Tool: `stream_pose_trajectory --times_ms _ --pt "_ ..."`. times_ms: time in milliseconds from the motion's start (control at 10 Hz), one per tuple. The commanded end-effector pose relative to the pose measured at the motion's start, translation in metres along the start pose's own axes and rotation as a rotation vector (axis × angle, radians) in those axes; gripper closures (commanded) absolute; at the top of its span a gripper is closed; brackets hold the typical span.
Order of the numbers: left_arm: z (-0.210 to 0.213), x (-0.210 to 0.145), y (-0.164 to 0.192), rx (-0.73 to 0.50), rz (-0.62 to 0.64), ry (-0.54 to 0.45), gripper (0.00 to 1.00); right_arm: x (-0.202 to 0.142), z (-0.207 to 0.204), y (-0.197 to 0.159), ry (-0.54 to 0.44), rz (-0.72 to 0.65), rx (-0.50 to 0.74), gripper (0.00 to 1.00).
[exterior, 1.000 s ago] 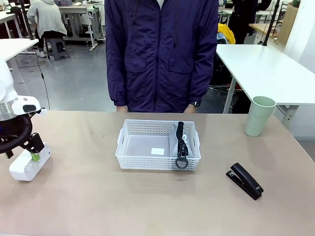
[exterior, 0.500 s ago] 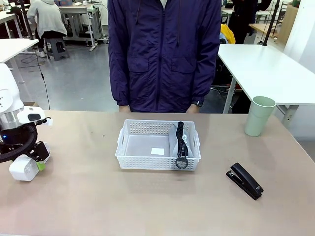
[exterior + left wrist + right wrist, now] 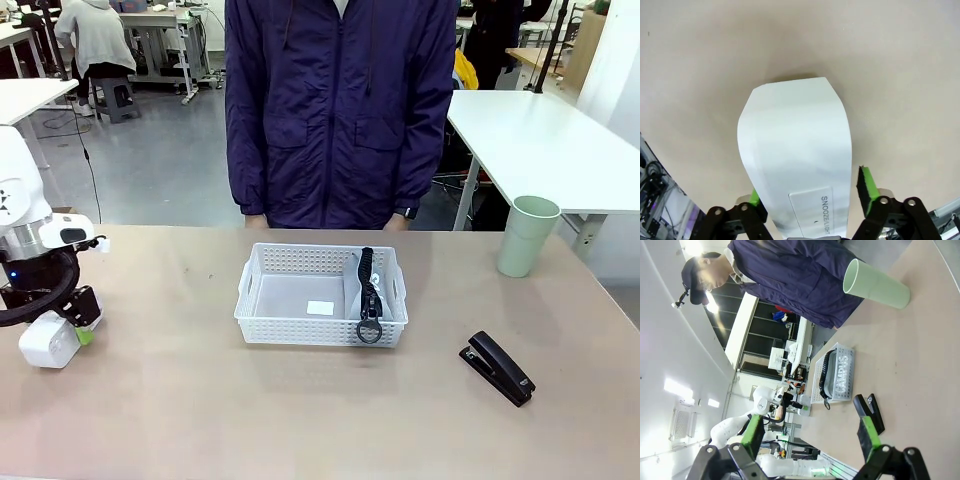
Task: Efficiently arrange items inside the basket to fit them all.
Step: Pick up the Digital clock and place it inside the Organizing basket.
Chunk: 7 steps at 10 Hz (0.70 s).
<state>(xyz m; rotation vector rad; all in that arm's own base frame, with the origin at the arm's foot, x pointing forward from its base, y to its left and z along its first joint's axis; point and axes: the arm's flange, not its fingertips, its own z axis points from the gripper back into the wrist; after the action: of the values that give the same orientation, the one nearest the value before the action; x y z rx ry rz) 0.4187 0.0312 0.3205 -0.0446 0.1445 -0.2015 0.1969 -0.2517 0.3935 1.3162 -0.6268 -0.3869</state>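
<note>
While left jaws close around the white box (image 3: 45,343), right jaws spread wide, empty.

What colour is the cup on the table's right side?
Pale green; the cup shows best in the front view.
</note>
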Motion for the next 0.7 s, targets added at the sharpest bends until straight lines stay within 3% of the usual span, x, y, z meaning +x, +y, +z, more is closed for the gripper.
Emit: stream_pose_trajectory --times_ms 0,100,300,400,600 --pt "-0.0007 0.0044 0.0028 -0.016 -0.005 0.012 0.86 0.0035 -0.0009 0.0026 -0.016 0.03 0.018 0.0" --pt "-0.0009 0.0049 0.002 -0.012 0.0 0.015 1.0 0.0035 -0.0009 0.0026 -0.016 0.03 0.018 0.0" --pt "-0.0003 0.0053 0.0017 -0.018 0.007 0.012 1.0 0.0035 -0.0009 0.0026 -0.016 0.03 0.018 0.0" --pt "0.0008 0.006 0.0024 -0.025 0.017 0.009 0.95 0.0035 -0.0009 0.0026 -0.016 0.03 0.018 0.0" --pt "0.002 0.0067 0.0033 -0.029 0.02 0.007 1.0 0.0035 -0.0009 0.0026 -0.016 0.03 0.018 0.0"
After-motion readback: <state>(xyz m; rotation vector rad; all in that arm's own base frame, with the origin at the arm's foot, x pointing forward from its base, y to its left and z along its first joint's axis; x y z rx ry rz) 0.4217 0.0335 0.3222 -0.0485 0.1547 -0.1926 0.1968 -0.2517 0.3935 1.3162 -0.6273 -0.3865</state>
